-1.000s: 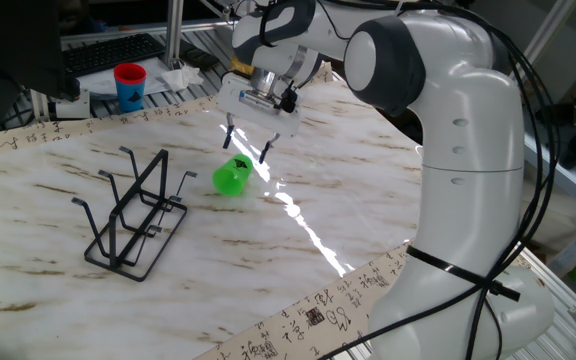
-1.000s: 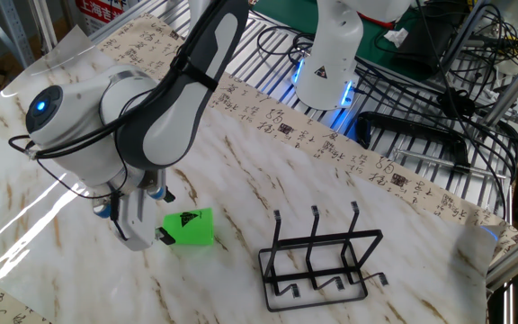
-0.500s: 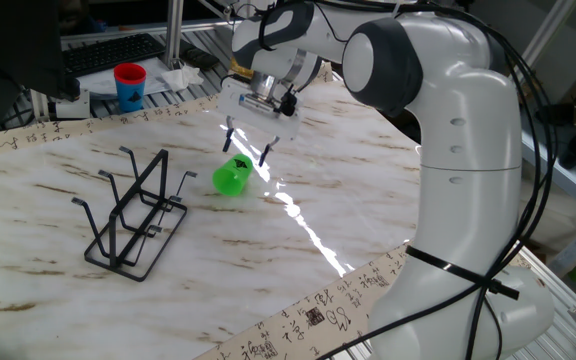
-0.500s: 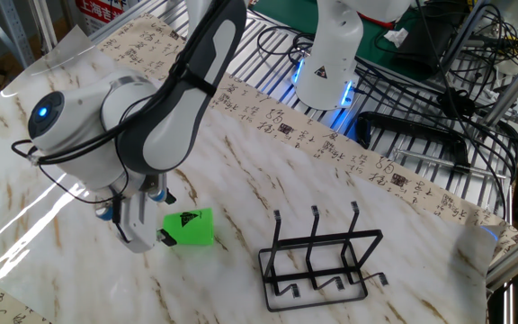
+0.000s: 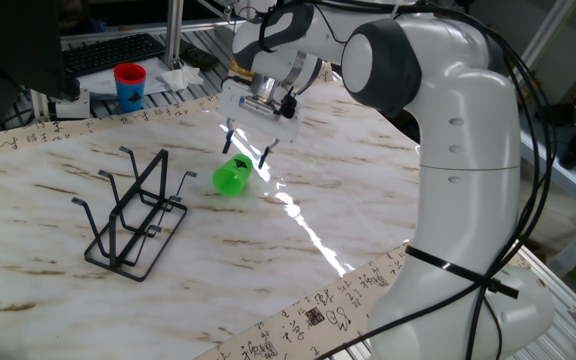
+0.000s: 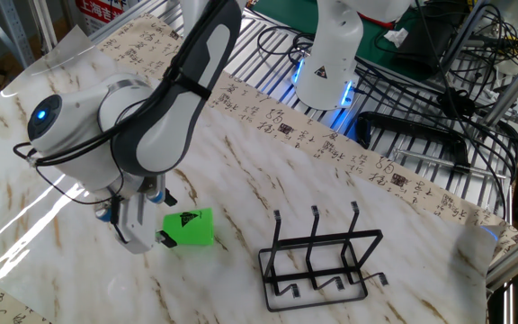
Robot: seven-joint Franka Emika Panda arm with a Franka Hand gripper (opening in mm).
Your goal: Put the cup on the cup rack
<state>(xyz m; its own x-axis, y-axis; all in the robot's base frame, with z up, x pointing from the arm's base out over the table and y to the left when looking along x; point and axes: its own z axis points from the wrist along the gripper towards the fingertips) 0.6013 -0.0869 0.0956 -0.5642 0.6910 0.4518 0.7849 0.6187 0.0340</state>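
The green cup [image 5: 232,177] lies on its side on the marble table, with a black mark on its wall; it also shows in the other fixed view [image 6: 190,227]. My gripper [image 5: 247,142] hangs just above and behind the cup, its jaws open, holding nothing. In the other fixed view the gripper [image 6: 148,229] sits right beside the cup's left end, plainly visible below the arm. The black wire cup rack [image 5: 132,213] stands to the cup's left, empty; it also shows in the other fixed view [image 6: 320,258].
A red cup with a blue band [image 5: 129,86] stands at the table's far edge near a keyboard [image 5: 110,51]. The robot's white base [image 5: 458,180] fills the right side. Wire grating and cables [image 6: 421,99] lie beyond the table.
The gripper has come down slightly above the cup. The cup and the rack have not moved.
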